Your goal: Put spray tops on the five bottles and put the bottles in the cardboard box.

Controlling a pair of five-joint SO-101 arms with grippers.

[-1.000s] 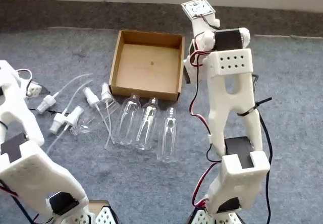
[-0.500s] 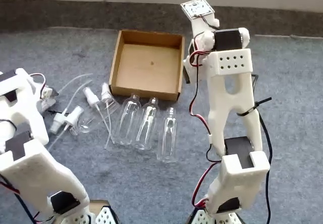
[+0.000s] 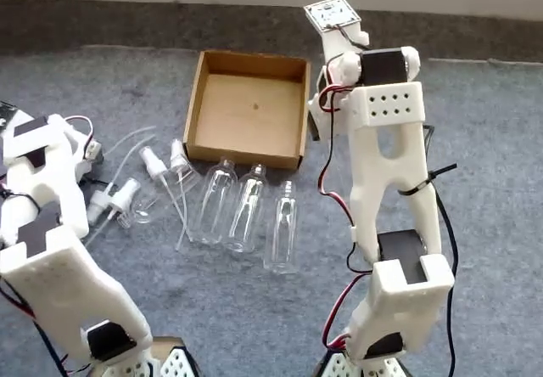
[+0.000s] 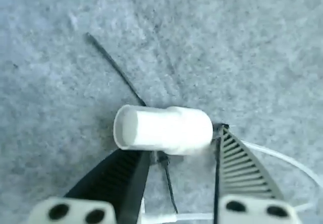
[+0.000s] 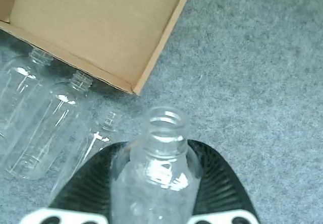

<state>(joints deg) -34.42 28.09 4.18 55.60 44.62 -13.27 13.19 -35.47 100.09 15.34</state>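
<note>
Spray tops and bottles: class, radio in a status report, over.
Left tool open, straddling a spray top on the carpet. Right tool shut on an uncapped bottle. Loose bottles lie before the cardboard box.

Soft, even light over the grey carpet [image 3: 492,139], bright all across. Shadows are faint: a thin dark line along the box [image 3: 250,105] edge, a dim patch beside the spray top [image 4: 164,128]. White glints streak the lying bottles [image 3: 246,207], and highlights sparkle on the upright bottle [image 5: 161,173].
</note>
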